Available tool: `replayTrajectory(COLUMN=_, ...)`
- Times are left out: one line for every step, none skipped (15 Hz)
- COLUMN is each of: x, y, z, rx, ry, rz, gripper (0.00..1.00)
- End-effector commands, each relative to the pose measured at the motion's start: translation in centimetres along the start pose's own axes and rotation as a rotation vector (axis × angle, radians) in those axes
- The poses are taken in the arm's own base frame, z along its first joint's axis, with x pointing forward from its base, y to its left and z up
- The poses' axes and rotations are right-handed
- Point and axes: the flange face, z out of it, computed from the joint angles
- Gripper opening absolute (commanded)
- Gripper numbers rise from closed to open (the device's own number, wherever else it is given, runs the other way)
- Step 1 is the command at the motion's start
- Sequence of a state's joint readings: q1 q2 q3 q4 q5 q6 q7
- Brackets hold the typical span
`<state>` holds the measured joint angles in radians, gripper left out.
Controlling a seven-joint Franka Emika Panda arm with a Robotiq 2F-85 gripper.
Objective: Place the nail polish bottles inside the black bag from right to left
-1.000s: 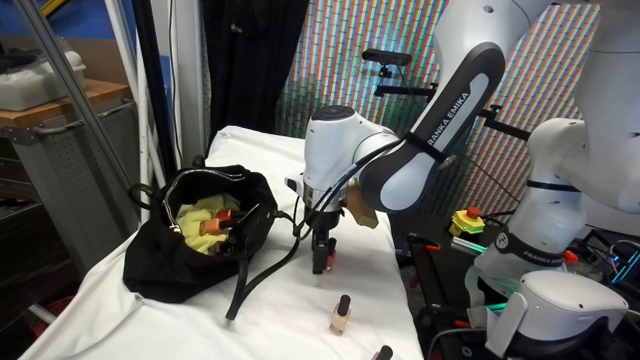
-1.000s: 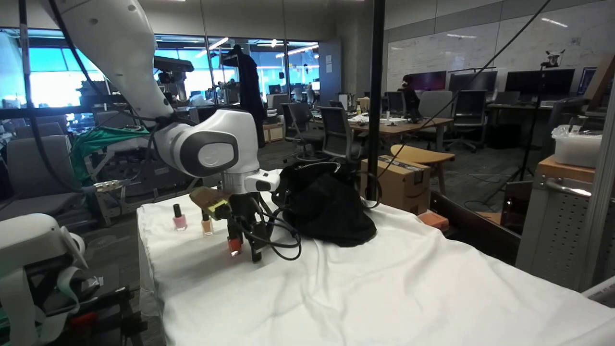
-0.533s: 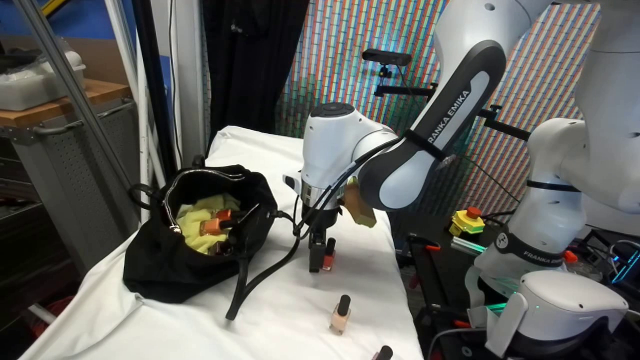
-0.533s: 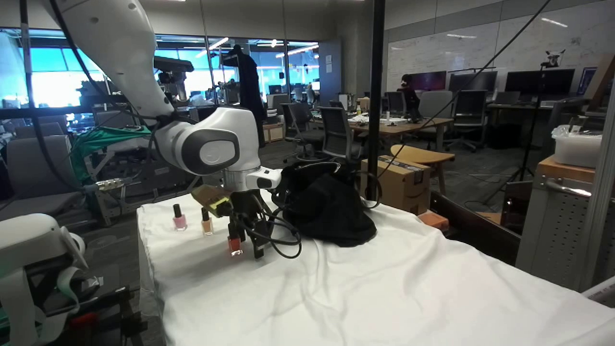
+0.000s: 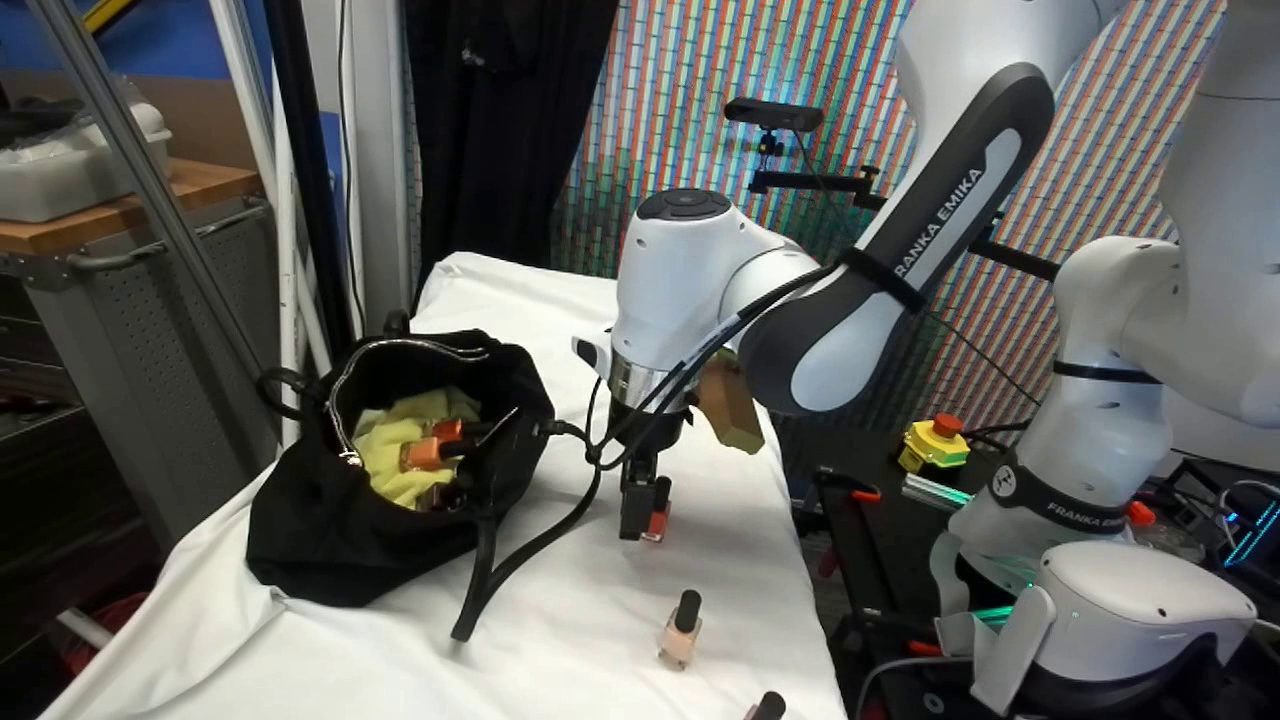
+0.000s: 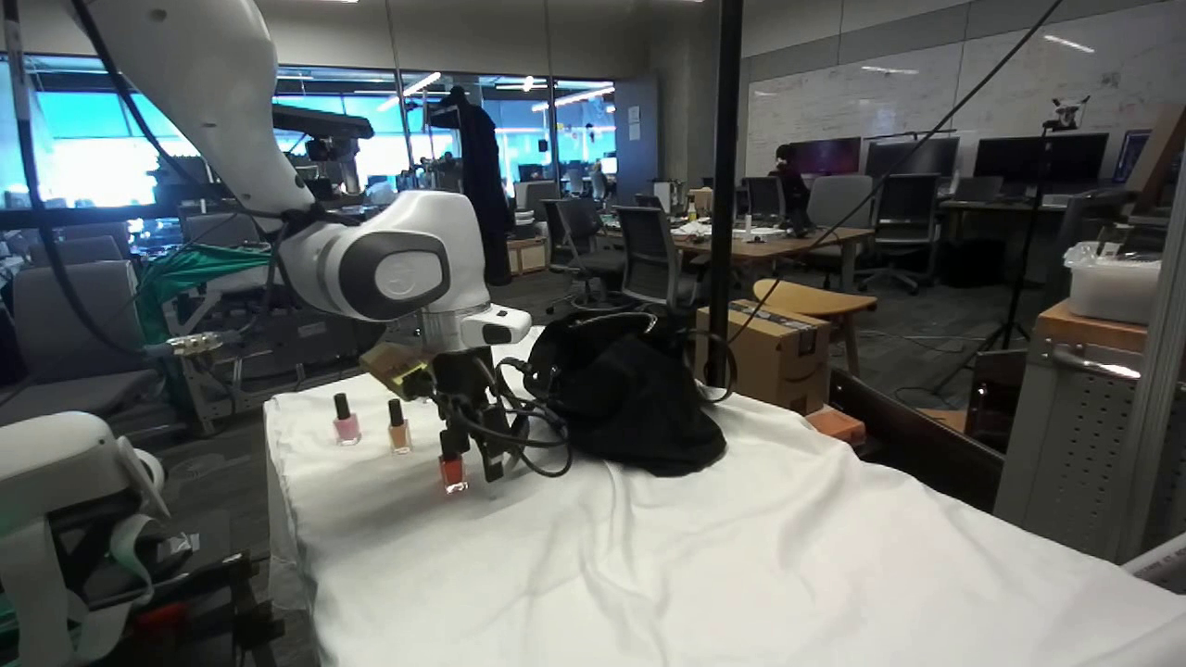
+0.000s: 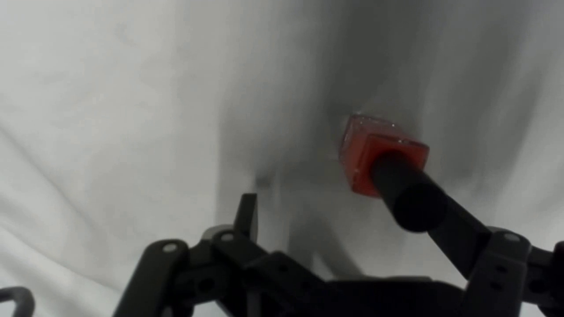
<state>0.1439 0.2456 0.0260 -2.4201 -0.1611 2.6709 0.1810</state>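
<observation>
An upright red nail polish bottle (image 7: 359, 154) (image 6: 453, 474) with a black cap stands on the white cloth. My gripper (image 7: 343, 211) (image 6: 473, 460) is open above the cloth beside it, jaws wide apart. In the wrist view the cap overlaps the right finger; whether they touch, I cannot tell. A peach bottle (image 5: 679, 645) (image 6: 399, 437) and a pink bottle (image 6: 346, 428) stand upright nearby; the pink one is mostly cut off in an exterior view. The black bag (image 5: 350, 550) (image 6: 630, 408) gapes open, holding an orange bottle (image 5: 422, 455) and others on its yellow-green lining (image 5: 405, 490).
A black strap (image 5: 525, 550) of the bag trails over the white cloth (image 5: 560, 660) towards my gripper. Gripper cables loop close to the bag. Another robot arm (image 5: 1090, 400) stands beyond the table edge, near a yellow box with a red button (image 5: 935, 442).
My gripper has risen slightly and shifted a little beside the red bottle, its jaws staying open. The bottles and the bag have not moved.
</observation>
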Motion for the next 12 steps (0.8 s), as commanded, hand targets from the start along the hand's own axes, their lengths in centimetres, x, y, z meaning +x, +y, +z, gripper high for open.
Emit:
replayTrajectory(x=-1.6, y=-0.7, z=-1.3, rx=-0.014, ry=0.024, rz=0.009, gripper=1.00)
replayTrajectory(x=-1.9, y=-0.8, z=-1.3, rx=-0.015, ry=0.022, rz=0.010, gripper=1.00)
replayTrajectory(x=-2.2, y=-0.9, z=-1.2, rx=-0.015, ry=0.020, rz=0.010, gripper=1.00)
replayTrajectory(x=-2.4, y=-0.9, z=-1.1, rx=-0.013, ry=0.021, rz=0.014, gripper=1.00)
replayTrajectory(x=-2.7, y=-1.0, z=-0.9, rx=-0.011, ry=0.021, rz=0.012, gripper=1.00)
replayTrajectory(x=-2.8, y=-1.0, z=-0.7, rx=-0.006, ry=0.024, rz=0.012, gripper=1.00)
replayTrajectory(x=-2.9, y=-1.0, z=-0.5, rx=-0.001, ry=0.028, rz=0.008, gripper=1.00)
replayTrajectory(x=-2.9, y=-1.0, z=-0.2, rx=0.006, ry=0.035, rz=0.003, gripper=1.00)
replayTrajectory(x=-3.0, y=-1.0, z=0.0, rx=0.010, ry=0.040, rz=0.000, gripper=1.00)
replayTrajectory(x=-2.9, y=-1.1, z=0.3, rx=0.017, ry=0.042, rz=-0.004, gripper=1.00)
replayTrajectory(x=-2.9, y=-1.1, z=0.4, rx=0.019, ry=0.045, rz=-0.003, gripper=1.00)
replayTrajectory(x=-2.8, y=-1.1, z=0.6, rx=0.020, ry=0.044, rz=-0.002, gripper=1.00)
